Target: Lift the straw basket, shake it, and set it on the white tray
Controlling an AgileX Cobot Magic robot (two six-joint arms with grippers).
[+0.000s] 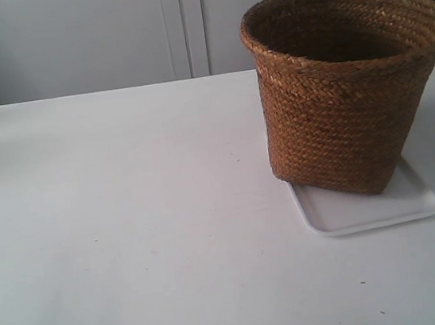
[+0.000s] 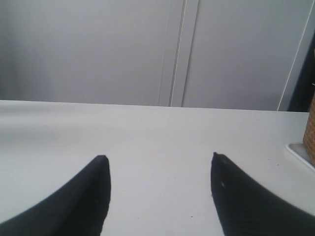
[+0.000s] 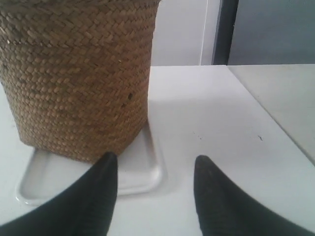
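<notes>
Worktop is plain white and takes up most of the exterior view, with pale cabinet doors behind it at 12 o'clock. Around 2 o'clock you've got the straw basket, standing upright with its mouth open to the top, and it's sitting on the white tray. The basket's base covers the far part of the tray, so the bare bit of tray sticks out from under it toward 5 o'clock.

The left tool has both dark fingers spread wide with only worktop showing between them, so it's got hold of nothing. Its wrist view catches just a sliver of basket and a tray corner, well apart from the fingers.

The right tool is spread wide too and isn't gripping anything. It's near the basket: one finger sits just in front of the tray's rim, close by the basket's base, and the other is over bare worktop. Whether that finger touches the tray, no idea.
</notes>
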